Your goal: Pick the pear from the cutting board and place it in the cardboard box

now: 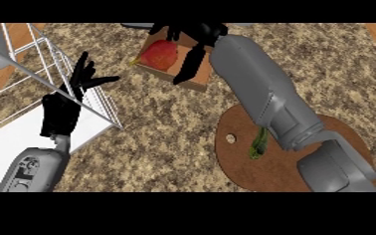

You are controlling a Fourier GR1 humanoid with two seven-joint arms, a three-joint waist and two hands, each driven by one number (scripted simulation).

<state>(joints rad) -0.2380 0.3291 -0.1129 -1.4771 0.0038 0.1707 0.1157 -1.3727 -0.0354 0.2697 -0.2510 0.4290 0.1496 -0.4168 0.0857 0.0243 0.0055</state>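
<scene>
The pear (159,54), red with a yellow edge, lies inside the small cardboard box (192,81) at the top middle of the counter. My right hand (197,34) hovers over the box's far right side. Its fingers are spread and straight, with the thumb (189,64) pointing down along the box's right wall, and none of them curl round the pear. The round brown cutting board (238,172) sits at the lower right, partly hidden under my right forearm. My left hand (62,110) rests open at the left, fingers up.
A slim green vegetable (258,145) lies on the cutting board beside my right forearm. A white wire rack (46,55) and a white surface (26,132) fill the left side, behind my left hand. Speckled countertop (161,129) lies between box and board.
</scene>
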